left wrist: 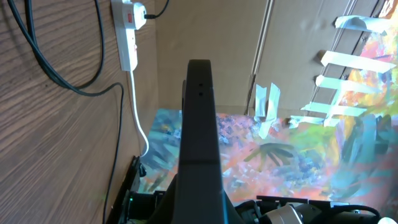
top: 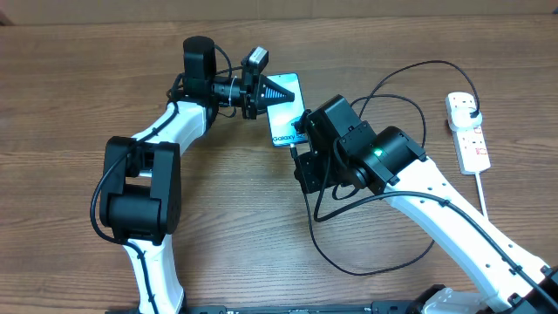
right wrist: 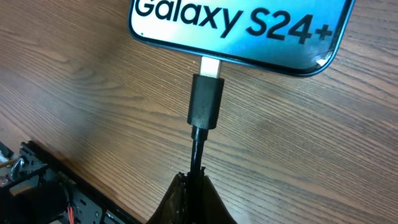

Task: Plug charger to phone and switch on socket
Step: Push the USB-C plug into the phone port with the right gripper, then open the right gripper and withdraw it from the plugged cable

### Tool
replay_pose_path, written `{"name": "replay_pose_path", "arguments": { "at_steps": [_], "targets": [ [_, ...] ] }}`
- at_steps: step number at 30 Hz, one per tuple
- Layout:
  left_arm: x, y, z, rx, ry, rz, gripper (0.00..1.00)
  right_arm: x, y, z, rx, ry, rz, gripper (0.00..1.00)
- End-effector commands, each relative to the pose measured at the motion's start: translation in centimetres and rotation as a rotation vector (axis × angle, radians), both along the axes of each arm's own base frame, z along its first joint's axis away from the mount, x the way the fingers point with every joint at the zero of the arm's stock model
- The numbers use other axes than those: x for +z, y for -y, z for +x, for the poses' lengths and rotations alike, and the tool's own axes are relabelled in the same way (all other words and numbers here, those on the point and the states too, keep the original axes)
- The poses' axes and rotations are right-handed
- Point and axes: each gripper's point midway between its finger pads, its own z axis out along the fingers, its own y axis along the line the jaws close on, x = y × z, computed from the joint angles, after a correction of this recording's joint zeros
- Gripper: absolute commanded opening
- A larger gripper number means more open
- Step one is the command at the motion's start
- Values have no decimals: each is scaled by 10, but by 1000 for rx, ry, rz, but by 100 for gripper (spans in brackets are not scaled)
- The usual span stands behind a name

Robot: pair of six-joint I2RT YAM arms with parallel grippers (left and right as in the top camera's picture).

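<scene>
The phone (top: pixel 286 122) is held up above the wooden table, screen up. In the right wrist view its end reads "Galaxy S24+" (right wrist: pixel 236 22). My left gripper (top: pixel 283 91) is shut, and its tips grip the phone's far half. In the left wrist view the phone stands edge-on before a colourful painted board. My right gripper (right wrist: pixel 198 179) is shut on the charger cable just behind the black connector (right wrist: pixel 205 99). The connector's pale metal tip (right wrist: pixel 211 65) meets the phone's end edge. The charger cable (top: pixel 410 70) loops to a black plug (top: pixel 471 109) seated in the white socket (top: pixel 471 144).
The socket (left wrist: pixel 127 34) lies near the table's right edge, and its white cord (left wrist: pixel 138 112) runs off it. Slack black cable (top: pixel 349 262) loops over the table under my right arm. A beige wall stands beyond the table in the left wrist view.
</scene>
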Motion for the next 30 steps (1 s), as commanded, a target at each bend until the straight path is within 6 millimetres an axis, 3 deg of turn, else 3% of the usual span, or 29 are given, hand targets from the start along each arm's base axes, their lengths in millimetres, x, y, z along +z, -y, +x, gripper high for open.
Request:
{"name": "replay_pose_path", "arguments": {
  "at_steps": [1, 15, 20, 24, 25, 26, 27, 30],
  "targets": [
    [13, 2, -5, -42, 53, -24, 4, 2, 0, 2, 6, 24, -3, 4],
    [13, 2, -6, -49, 73, -31, 4, 13, -12, 19, 3, 106, 53, 4],
    [13, 2, -6, -49, 74, -31, 4, 12, -7, 27, -20, 138, 24, 5],
    [13, 2, -6, -48, 95, -34, 4, 8, -4, 21, -15, 110, 7, 27],
    [13, 2, -6, -48, 102, -35, 4, 7, -3, 18, -15, 99, 0, 42],
    [13, 2, -6, -48, 108, -36, 4, 6, -1, 16, -14, 90, -7, 50],
    [13, 2, -6, -49, 116, -37, 4, 5, 3, 11, -13, 65, -24, 55],
    [13, 2, -6, -49, 129, -39, 4, 5, 3, 2, -22, 27, -29, 55]
  ]
}}
